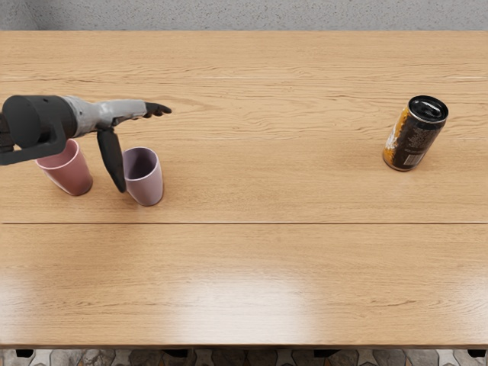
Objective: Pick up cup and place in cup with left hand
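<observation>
At nine o'clock the pink cup (72,172) stood mouth up, long axis vertical; the left hand (116,113), empty and opened wide, pointed toward three, thumb down just beside the upright purple cup (146,187); between two and three stood a black-and-orange can (415,136), barcode visible, lettering too small to read

Left arm (55,120): matte black, with a broad, rounded cylindrical housing (32,120); a curved black bar (47,151) along its lower side; a darker, angular segment (4,136) at the picture's edge. Left hand (118,112): pale grey shell with darker grey patches; black, slender fingertips (158,109); one long, flat, dark charcoal part (111,158), blade-like with rounded edges; finer surface details too small to tell.
</observation>
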{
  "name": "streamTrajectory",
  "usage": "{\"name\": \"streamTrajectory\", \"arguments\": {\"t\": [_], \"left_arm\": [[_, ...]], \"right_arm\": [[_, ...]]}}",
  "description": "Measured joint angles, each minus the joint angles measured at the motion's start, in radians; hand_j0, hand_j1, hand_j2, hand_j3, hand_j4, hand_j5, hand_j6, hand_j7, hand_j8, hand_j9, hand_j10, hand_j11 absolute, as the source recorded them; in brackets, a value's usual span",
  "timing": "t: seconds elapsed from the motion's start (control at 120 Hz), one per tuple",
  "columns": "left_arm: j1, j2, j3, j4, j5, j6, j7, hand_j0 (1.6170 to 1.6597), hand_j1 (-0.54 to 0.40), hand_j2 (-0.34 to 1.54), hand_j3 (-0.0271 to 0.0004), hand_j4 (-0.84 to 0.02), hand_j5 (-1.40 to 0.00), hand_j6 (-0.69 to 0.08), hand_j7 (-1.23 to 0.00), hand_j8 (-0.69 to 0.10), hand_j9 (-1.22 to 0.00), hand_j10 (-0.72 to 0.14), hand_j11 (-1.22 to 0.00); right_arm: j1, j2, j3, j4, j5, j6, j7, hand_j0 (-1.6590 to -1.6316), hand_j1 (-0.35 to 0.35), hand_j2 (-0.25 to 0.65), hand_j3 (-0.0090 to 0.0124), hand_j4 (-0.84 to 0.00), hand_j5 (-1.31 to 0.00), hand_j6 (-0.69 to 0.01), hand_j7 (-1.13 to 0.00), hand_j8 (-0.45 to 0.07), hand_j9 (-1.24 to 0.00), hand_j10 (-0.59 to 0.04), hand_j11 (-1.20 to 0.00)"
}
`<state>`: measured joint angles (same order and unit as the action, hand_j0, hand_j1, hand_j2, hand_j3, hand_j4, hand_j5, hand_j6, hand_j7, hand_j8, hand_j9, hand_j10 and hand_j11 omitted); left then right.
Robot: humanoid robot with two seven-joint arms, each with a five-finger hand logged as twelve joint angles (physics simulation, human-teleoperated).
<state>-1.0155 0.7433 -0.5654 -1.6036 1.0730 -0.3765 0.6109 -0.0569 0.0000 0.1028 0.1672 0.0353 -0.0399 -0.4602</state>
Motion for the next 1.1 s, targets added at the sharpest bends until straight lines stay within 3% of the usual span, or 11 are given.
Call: {"name": "streamTrajectory", "arguments": {"t": [0.192, 0.783, 1.1], "left_arm": [[0.036, 0.001, 0.019, 0.007, 0.022, 0.047, 0.0, 1.6581, 0.276, 0.01, 0.0, -0.066, -0.08, -0.067, -0.08, -0.067, -0.08, -0.065, -0.08], [0.072, -0.032, 0.03, 0.024, 0.016, 0.098, 0.0, 1.658, 0.116, 0.04, 0.0, -0.2, -0.26, -0.201, -0.25, -0.201, -0.25, -0.199, -0.25], [0.087, -0.03, 0.03, 0.027, 0.014, 0.139, 0.0, 1.658, 0.084, 0.05, 0.0, -0.227, -0.29, -0.228, -0.29, -0.227, -0.29, -0.226, -0.29]], "right_arm": [[0.001, 0.0, 0.0, 0.0, 0.0, 0.0, 0.0, -1.6581, -0.349, 0.0, 0.0, 0.0, 0.0, 0.0, 0.0, 0.0, 0.0, 0.0, 0.0], [0.002, 0.0, 0.0, 0.0, 0.0, 0.0, 0.0, -1.6581, -0.349, 0.0, 0.0, 0.0, 0.0, 0.0, 0.0, 0.0, 0.0, 0.0, 0.0], [0.002, 0.0, 0.0, 0.0, 0.0, 0.0, 0.0, -1.6581, -0.349, 0.0, 0.0, 0.0, 0.0, 0.0, 0.0, 0.0, 0.0, 0.0, 0.0]]}}
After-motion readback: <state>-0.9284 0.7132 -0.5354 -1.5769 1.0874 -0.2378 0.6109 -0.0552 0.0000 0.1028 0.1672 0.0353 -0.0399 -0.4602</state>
